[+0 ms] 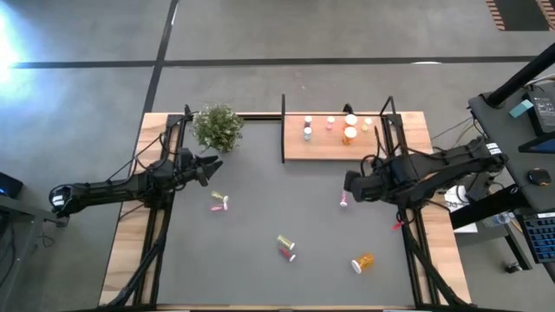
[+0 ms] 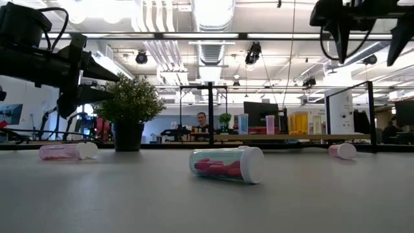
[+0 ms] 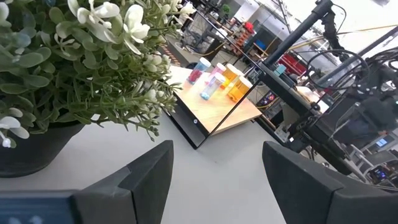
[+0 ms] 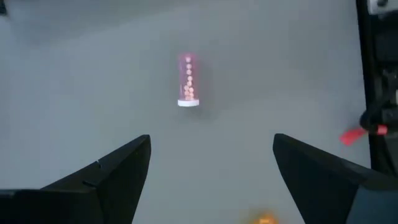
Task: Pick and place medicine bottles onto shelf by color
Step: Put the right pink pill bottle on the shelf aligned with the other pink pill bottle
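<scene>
On the table (image 1: 260, 251), the right arm is the nearer one to a pink bottle (image 4: 188, 80) lying on its side near the shelf (image 1: 316, 149), just ahead of the right gripper (image 4: 211, 162) and slightly off its centre line. The bottle's long axis points roughly toward the gripper, white cap nearest. The gripper hangs above it, jaws spread wide and empty. The left gripper (image 3: 214, 171) waits by the plant (image 1: 218, 126), half-open, holding nothing.

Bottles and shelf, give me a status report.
Right gripper open above a lying pink bottle. Left gripper open, empty, by the plant. Several bottles stand on the shelf. Nothing in the way.
</scene>
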